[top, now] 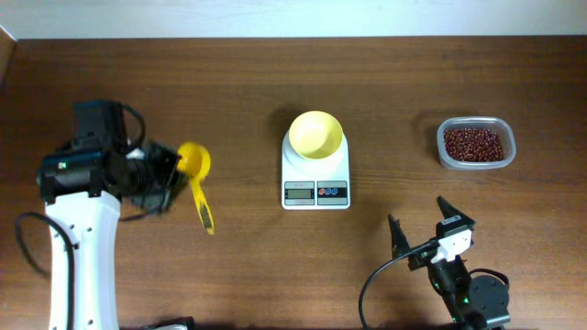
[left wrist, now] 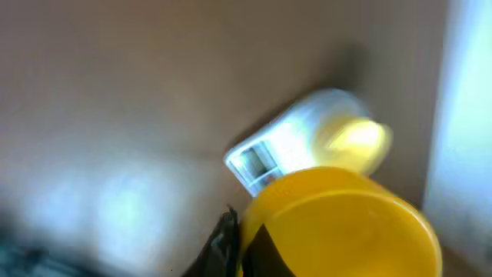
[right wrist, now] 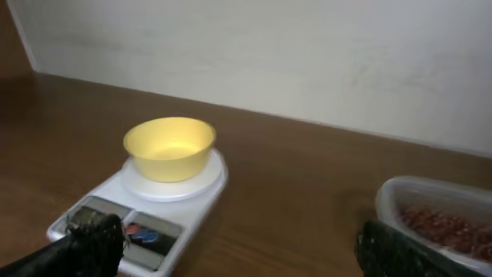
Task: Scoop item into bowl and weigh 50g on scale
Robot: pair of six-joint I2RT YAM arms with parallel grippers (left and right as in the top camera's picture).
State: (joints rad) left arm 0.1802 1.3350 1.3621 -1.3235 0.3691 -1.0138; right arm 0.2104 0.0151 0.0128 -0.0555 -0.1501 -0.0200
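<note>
Nearest us, in front and to the right of the scale [top: 316, 180], the right gripper [top: 416, 210] hangs with its fingers spread wide over the dark wooden bench [top: 229, 92]. Well to the scale's left, the left gripper [top: 174, 172] grips a yellow scoop [top: 195, 170] by its cup; that wrist view is blurred. The yellow bowl [top: 316, 135] sits empty on the scale's platform. The beans [top: 473, 144] lie in a clear container [top: 475, 120] to the scale's right. Beyond the scale, we see a pale wall [right wrist: 269, 54].
</note>
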